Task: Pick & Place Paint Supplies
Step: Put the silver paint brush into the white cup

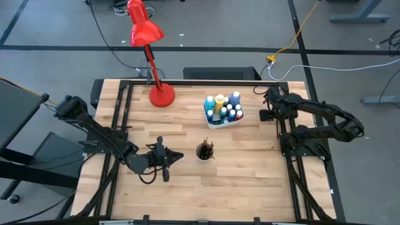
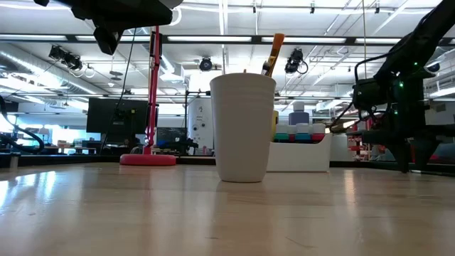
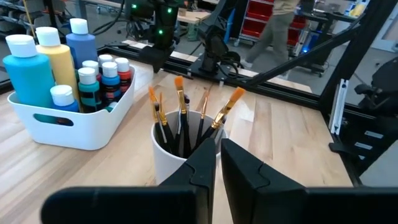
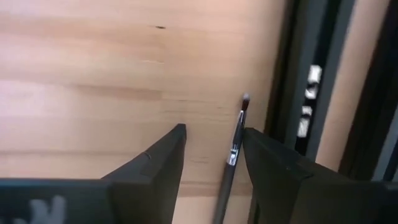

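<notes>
A white cup [image 1: 204, 151] stands mid-table and holds several black-handled brushes [image 3: 181, 118], orange bristles up. Beyond it a white bin [image 3: 74, 127] carries the paint bottles [image 1: 222, 106], blue, yellow, teal and white-capped. My left gripper [image 3: 218, 144] hovers shut just left of the cup, pointing at it, with nothing seen between its fingers. At the table's right edge my right gripper [image 4: 215, 129] points down, open. One thin dark brush [image 4: 234, 152] lies flat on the wood between its fingers, nearer one of them; I cannot tell whether a finger touches it.
A red desk lamp stands with its base [image 1: 161, 95] at the far left of the table. A black frame rail [image 4: 292, 93] runs right beside the loose brush. Bare wood [image 1: 219, 187] stretches along the near side of the table.
</notes>
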### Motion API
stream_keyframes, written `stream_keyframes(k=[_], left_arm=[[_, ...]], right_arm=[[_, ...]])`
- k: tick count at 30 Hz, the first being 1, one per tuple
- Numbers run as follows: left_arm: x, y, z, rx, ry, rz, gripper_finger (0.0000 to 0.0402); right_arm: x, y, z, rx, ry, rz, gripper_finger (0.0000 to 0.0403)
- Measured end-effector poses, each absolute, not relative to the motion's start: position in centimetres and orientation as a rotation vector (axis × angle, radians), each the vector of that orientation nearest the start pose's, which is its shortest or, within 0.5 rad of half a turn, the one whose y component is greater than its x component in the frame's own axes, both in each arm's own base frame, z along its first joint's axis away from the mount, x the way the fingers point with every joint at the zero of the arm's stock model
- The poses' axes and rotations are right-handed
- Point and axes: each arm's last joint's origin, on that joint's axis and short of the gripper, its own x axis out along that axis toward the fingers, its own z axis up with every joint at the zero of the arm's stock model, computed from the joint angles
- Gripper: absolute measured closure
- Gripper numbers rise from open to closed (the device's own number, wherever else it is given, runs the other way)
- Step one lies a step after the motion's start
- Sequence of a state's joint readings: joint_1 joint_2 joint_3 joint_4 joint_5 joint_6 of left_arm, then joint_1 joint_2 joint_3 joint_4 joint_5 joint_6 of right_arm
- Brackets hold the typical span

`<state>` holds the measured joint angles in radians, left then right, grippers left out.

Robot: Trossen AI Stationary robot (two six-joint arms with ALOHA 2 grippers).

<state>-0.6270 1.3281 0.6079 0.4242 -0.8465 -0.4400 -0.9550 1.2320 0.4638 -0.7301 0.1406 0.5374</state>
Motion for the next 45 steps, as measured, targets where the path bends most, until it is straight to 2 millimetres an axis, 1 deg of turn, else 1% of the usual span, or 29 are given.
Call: stream_keyframes(k=[4,8,12,15,20,24,29,37,45], left_arm=[[22.6,-13.7,21.8,-0.238,0.167,0.262,0.0368],[22.6,-13.7,21.8,-0.238,0.166,0.263,0.0368],[22.6,-13.7,21.8,-0.238,0.165,0.265,0.0368],[22.6,-13.7,21.8,-0.239,0.165,0.266,0.0368],[22.6,-13.7,21.8,-0.246,0.164,0.267,0.0368],[22.6,-13.7,21.8,-0.246,0.164,0.267,0.0368],[22.6,-13.7,21.8,-0.246,0.164,0.266,0.0368],[22.6,-13.7,21.8,-0.246,0.164,0.267,0.0368],[22.6,-13.7,21.8,-0.238,0.165,0.267,0.0368]], right_arm=[[9.0,-13.3,13.2,0.881,1.203,-1.169,0.0236],[9.3,-13.6,13.2,0.87,1.166,-1.11,0.0244],[9.4,-13.7,13.2,0.867,1.171,-1.11,0.026],[9.5,-13.8,13.1,0.867,1.172,-1.109,0.0281],[9.5,-13.8,13.2,0.865,1.164,-1.108,0.0329],[9.6,-14.0,13.2,0.831,1.159,-1.092,0.0364],[9.8,-14.3,13.2,0.787,1.136,-1.078,0.0394],[10.4,-14.6,13.4,0.812,1.066,-0.965,0.0401],[10.5,-14.7,13.5,0.811,1.039,-0.958,0.0402]])
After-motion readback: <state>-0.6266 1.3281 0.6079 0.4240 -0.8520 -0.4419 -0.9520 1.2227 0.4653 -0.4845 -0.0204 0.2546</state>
